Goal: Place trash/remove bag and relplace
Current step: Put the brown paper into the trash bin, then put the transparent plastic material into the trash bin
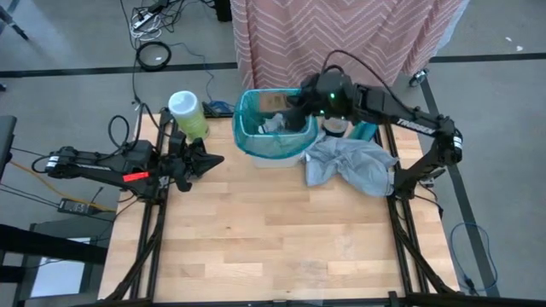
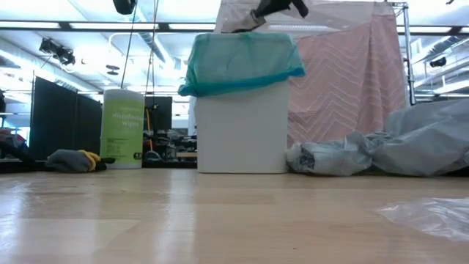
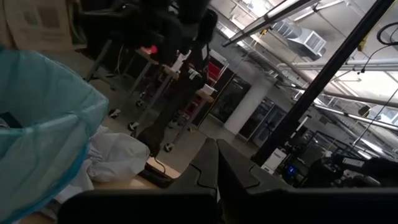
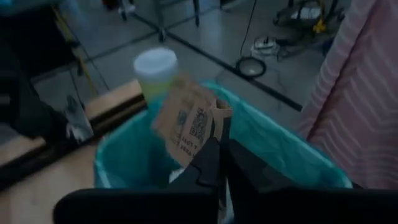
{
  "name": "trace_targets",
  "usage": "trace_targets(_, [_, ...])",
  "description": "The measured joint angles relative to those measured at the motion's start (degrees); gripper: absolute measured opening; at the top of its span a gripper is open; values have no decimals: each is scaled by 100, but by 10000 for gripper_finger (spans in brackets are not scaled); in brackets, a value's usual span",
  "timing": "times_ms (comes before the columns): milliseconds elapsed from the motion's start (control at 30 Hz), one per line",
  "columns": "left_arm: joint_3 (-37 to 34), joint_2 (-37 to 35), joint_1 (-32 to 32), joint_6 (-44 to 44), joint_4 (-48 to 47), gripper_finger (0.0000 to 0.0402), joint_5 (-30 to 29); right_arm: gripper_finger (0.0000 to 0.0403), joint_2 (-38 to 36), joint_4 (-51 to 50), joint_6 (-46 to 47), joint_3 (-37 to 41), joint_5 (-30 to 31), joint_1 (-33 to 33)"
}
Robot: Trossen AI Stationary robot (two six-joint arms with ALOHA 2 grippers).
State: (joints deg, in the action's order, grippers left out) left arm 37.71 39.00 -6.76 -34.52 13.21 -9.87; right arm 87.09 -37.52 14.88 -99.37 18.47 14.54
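A small white bin stands at the table's far edge, lined with the teal bag, whose rim is folded over the bin's top. Some trash lies inside. My right gripper hovers above the bin's opening, its fingers nearly together on a brown printed paper piece of trash. My left gripper waits shut at the table's left side, clear of everything; the left wrist view shows its fingers together. My right gripper pinches the brown paper by one edge between its two fingertips. The fingers slant down from the table's right side. The paper is lifted clear and stands out beyond the tips over the teal-lined opening.
A crumpled pale grey plastic bag lies on the table right of the bin. A green wipes canister stands left of the bin at the far edge. A clear plastic sheet lies near the front right. Bare wood spreads across the table's near half.
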Motion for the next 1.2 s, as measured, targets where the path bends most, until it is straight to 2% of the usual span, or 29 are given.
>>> trace_targets(167, [0, -1, 0, 0, -1, 6, 0, 82, 0, -375, -104, 0, -515, 306])
trace_targets(267, [0, -1, 1, 0, -1, 6, 0, 126, -2, -338, -108, 0, -670, 268])
trace_targets(333, [0, 0, 0, 0, -1, 6, 0, 148, -9, -137, -102, 0, -1056, 169])
trace_targets(467, [0, -2, 0, -12, 1, 6, 0, 158, -158, 10, 450, -2, -2381, -305])
trace_targets(567, [0, -2, 0, -14, -3, 6, 27, 146, -116, -541, 968, 8, -3039, -1068])
trace_targets(733, [0, -1, 0, -17, -74, 6, 48, 128, 196, -1042, 1611, 409, -2891, -2557])
trace_targets(867, [0, -2, 0, -20, -121, 6, 70, 124, 549, -1017, 2242, 951, -2380, -3515])
trace_targets(967, [0, -2, 1, -20, -131, 6, 74, 125, 842, -1025, 2669, 1337, -2075, -3988])
trace_targets(1200, [0, 0, 0, -22, -117, 6, 79, 128, 1461, -742, 3686, 1894, -2000, -4553])
